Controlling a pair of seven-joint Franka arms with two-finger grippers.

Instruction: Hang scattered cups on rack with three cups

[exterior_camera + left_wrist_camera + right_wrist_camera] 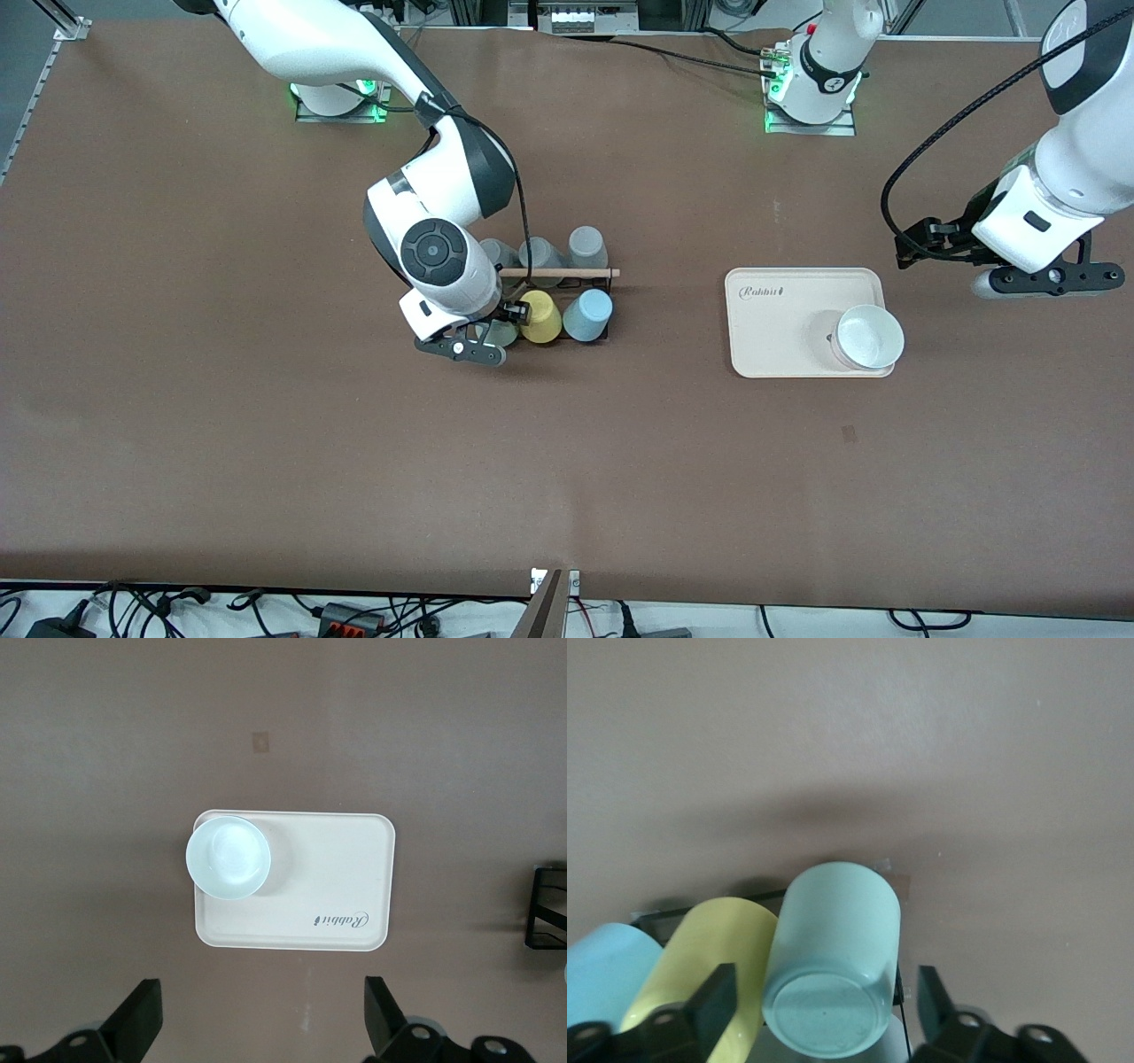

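The black wire rack [567,282] with a wooden rod holds three grey cups [586,246] in the row farther from the front camera. The nearer row holds the mint-green cup [503,335], a yellow cup [540,316] and the light blue cup [587,315], all bottom-up and tilted. My right gripper [493,326] is over the mint-green cup. In the right wrist view the cup [833,930] sits between the open fingers [718,997] of the right gripper [828,992], with a gap on each side. My left gripper [1045,279] waits open and empty over the table.
A cream tray [780,328] with a white bowl [870,337] on it lies toward the left arm's end of the table. Both show in the left wrist view, the tray [337,868] and the bowl [229,858], past the left gripper [261,1028].
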